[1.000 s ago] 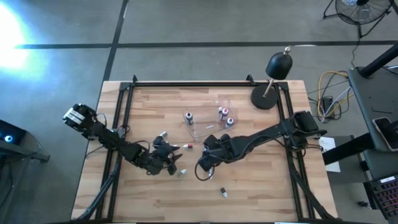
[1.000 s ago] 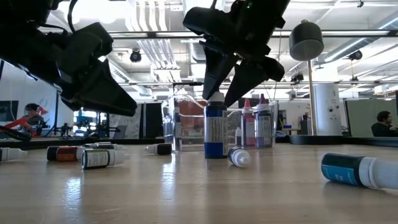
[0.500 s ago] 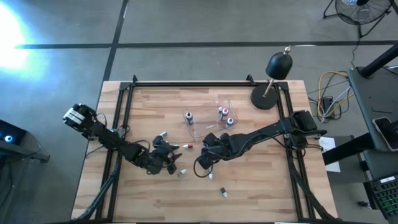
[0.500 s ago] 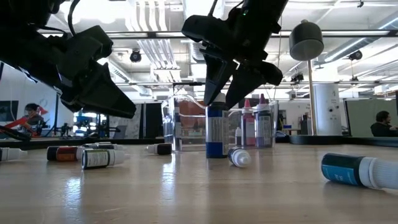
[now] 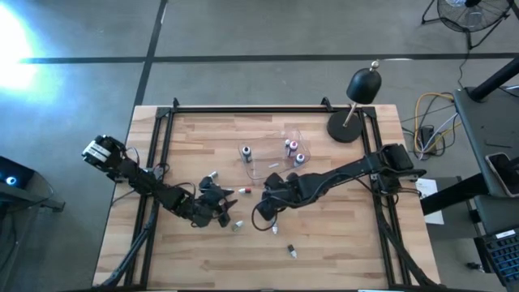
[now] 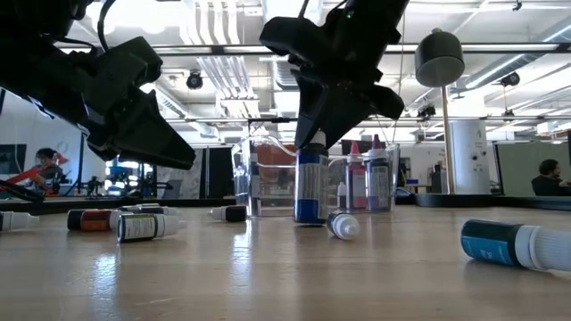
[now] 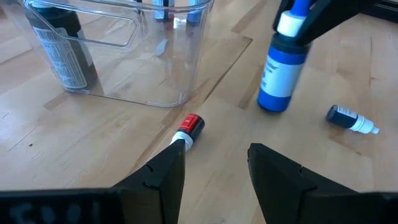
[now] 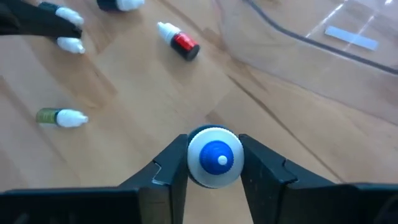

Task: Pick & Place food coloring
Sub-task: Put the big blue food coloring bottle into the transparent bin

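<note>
A blue food coloring bottle (image 6: 310, 189) with a white collar stands upright on the table in front of the clear tub (image 6: 268, 183). My right gripper (image 5: 263, 214) is above it, shut on its top. My left gripper (image 7: 214, 163) hovers open to its left, with a red-labeled bottle (image 7: 188, 129) lying on its side just ahead of the fingers. More small bottles lie on the wood: a dark blue one (image 7: 351, 118), a green one (image 8: 59, 116) and another (image 5: 290, 252) near the front. The tub holds upright bottles (image 5: 288, 147). My right gripper pinches the blue bottle's white collar (image 8: 198, 158), just under the blue tip, between its two fingers (image 8: 169, 167). The fingers come from above, pointing down. The bottle stays upright with its base (image 6: 310, 219) on the table.
A black desk lamp (image 5: 362, 85) stands on its round base (image 5: 345, 128) at the far right corner. Black frame rails (image 5: 162, 138) run along the table's left, right and far edges. Loose bottles (image 6: 147, 227) lie at the left, one (image 6: 510, 242) at the near right.
My right gripper has shut on the top of the blue bottle; its fingers stood apart around the cap a second ago and now touch it. The bottle stays standing on the table.
</note>
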{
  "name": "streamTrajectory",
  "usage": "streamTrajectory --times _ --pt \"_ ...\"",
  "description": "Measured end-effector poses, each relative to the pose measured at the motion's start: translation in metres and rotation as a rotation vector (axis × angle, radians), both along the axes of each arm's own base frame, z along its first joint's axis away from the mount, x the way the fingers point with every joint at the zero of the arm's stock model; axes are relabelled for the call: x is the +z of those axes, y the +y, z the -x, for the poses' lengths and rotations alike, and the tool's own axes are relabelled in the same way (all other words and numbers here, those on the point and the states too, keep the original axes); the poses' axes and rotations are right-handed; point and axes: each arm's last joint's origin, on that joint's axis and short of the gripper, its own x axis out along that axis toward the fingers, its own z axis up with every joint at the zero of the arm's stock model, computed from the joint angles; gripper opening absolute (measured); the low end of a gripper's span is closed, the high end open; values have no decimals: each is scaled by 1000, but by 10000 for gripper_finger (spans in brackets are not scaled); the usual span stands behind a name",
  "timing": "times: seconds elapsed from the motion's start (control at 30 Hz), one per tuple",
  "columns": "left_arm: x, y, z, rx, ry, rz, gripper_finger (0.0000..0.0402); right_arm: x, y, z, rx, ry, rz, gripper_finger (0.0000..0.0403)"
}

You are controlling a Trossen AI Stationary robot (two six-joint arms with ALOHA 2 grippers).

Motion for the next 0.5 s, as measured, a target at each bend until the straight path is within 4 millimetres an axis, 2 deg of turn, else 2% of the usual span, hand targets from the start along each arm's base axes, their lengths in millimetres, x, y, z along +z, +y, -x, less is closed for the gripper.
streamTrajectory --times 0.1,0.23,0.5 --pt "0 0 0 0 0 0 149 12 1 -3 12 -23 -18 108" --pt "0 0 0 0 -1 1 149 45 0 -4 18 -55 19 109" --pt "2 -1 0 -10 -11 53 149 116 -18 2 -122 -101 296 109"
